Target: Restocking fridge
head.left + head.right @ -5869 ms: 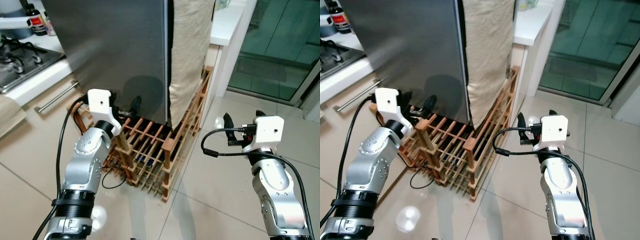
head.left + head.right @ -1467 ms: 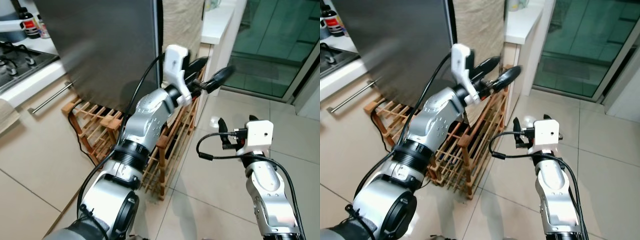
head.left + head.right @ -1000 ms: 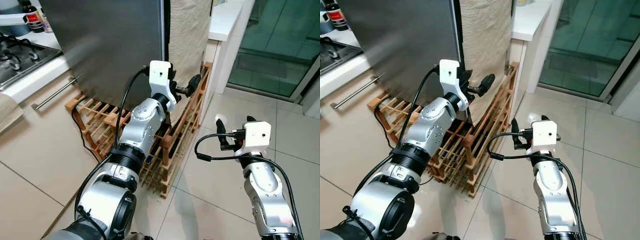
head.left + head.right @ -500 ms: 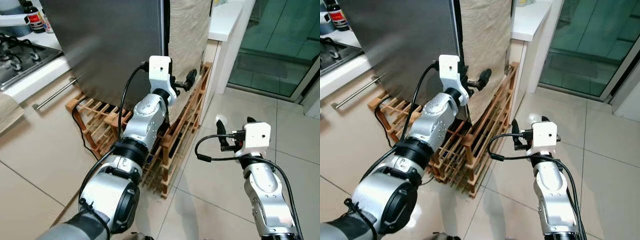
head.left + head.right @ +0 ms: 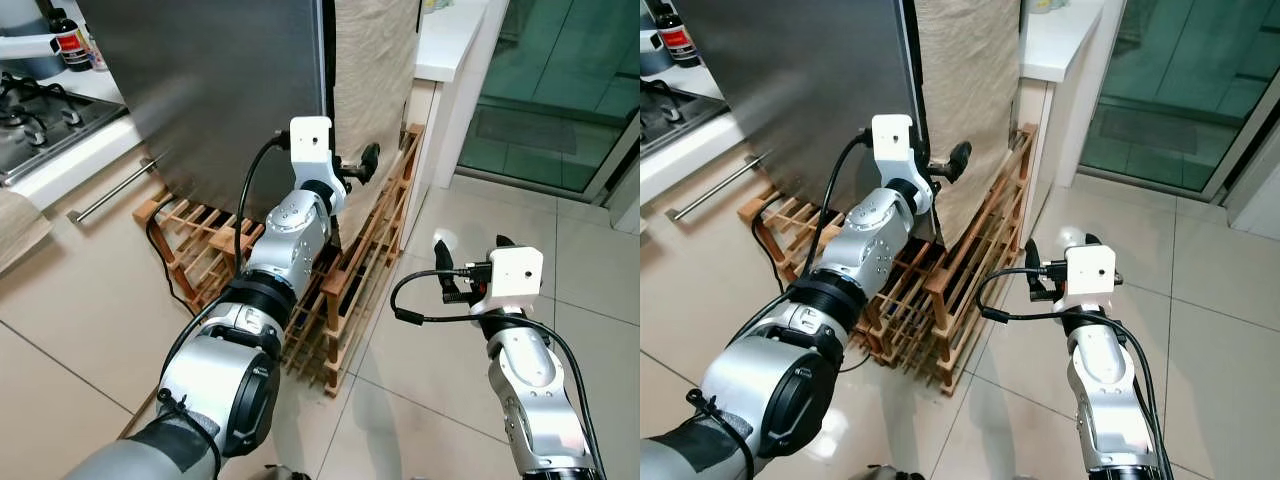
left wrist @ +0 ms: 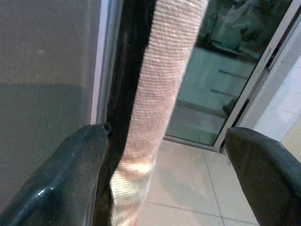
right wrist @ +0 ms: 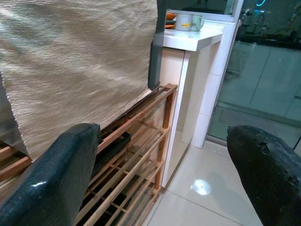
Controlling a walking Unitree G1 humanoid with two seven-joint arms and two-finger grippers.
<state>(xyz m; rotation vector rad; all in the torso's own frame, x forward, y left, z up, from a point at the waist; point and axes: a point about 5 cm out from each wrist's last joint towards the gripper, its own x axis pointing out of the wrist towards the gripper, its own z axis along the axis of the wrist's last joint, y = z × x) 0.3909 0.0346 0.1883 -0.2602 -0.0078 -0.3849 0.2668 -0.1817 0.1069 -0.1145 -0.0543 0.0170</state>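
My tools at the fridge's edge

My right tool (image 5: 447, 268) hangs spread and empty over the floor tiles (image 5: 420, 380); farther on, my left tool (image 6: 164, 155) gapes empty at the fridge (image 5: 230, 90) door's edge, straddling the beige cloth (image 5: 375, 80) above the wooden rack (image 5: 345, 290).

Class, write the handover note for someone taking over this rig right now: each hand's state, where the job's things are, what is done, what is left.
Left hand: open, raised at the fridge door edge, one finger against the gap beside the beige cloth.
Right hand: open, holding nothing, low over the floor tiles by the wooden rack.
Done: left hand positioned at the door edge.
Left: door is shut; open it, then restock. No stock items can be seen.
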